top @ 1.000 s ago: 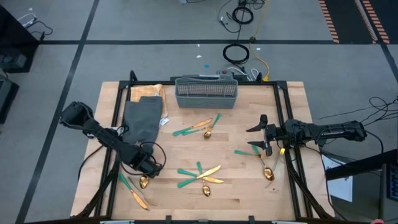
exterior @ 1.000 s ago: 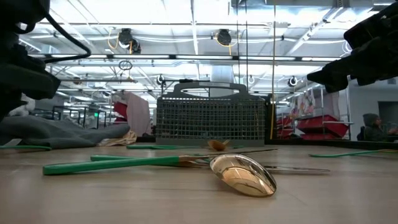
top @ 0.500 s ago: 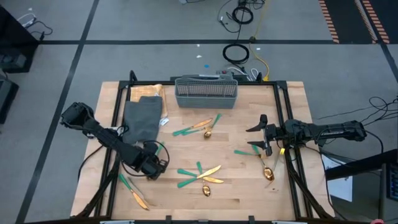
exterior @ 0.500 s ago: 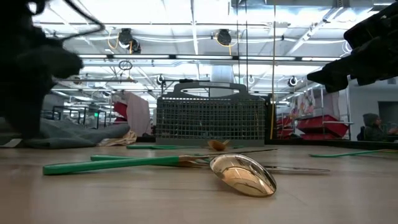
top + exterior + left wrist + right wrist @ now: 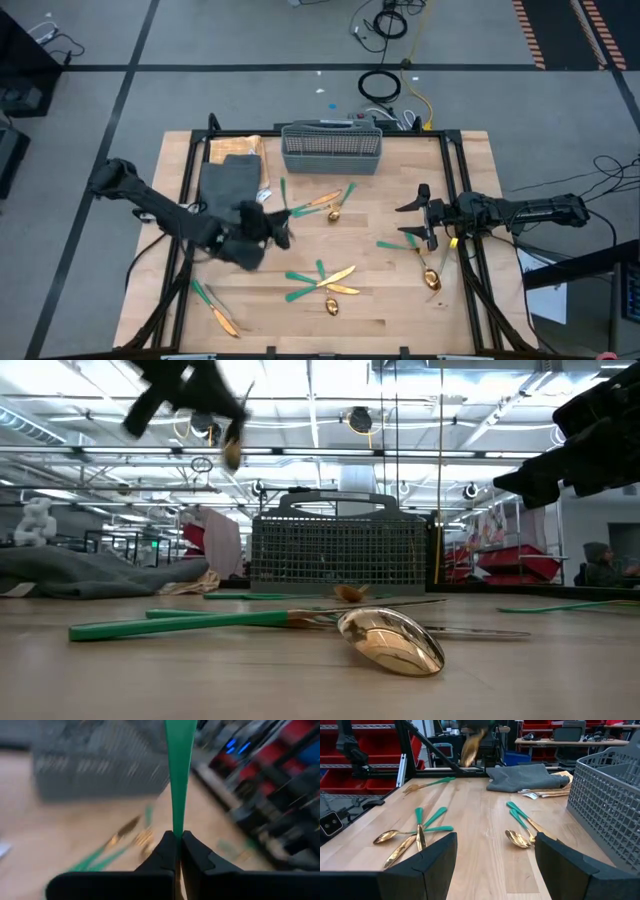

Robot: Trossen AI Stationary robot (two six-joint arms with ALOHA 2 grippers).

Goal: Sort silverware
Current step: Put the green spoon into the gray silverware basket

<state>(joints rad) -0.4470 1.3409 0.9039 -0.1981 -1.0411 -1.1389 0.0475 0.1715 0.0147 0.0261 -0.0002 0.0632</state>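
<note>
The left pincer [image 5: 281, 228] hangs above the counter [image 5: 400, 300], left of centre, clamped on one green-handled utensil [image 5: 283, 196]; the left wrist view shows the two fingers [image 5: 167, 851] pressed together on the green handle [image 5: 180, 770], which points toward the grey mesh basket [image 5: 332, 148] at the far edge. From table height the gold head [image 5: 232, 453] of this piece dangles below the raised arm, well clear of the wood, so the piece looks to be carried high in order to pass over the loose silverware and over the basket's wall; whether it is a spoon or a fork cannot be told. The basket stands at the far middle of the counter, probably as the sorting target, since its upright mesh wall [image 5: 610, 805] would keep handles standing. The grey folded cloth [image 5: 230, 185] lies at the far left, apart from the utensils. The other pieces lie scattered flat: three near the basket [image 5: 325, 205], a crossed cluster near the middle [image 5: 322, 280], two at the near left [image 5: 215, 308], and a spoon [image 5: 431, 280] at the right. The right pincer [image 5: 418, 216] waits at the right side, its fingers [image 5: 420, 867] spread wide apart and holding nothing, well above the counter, likely parked there to stay out of the left arm's path.
</note>
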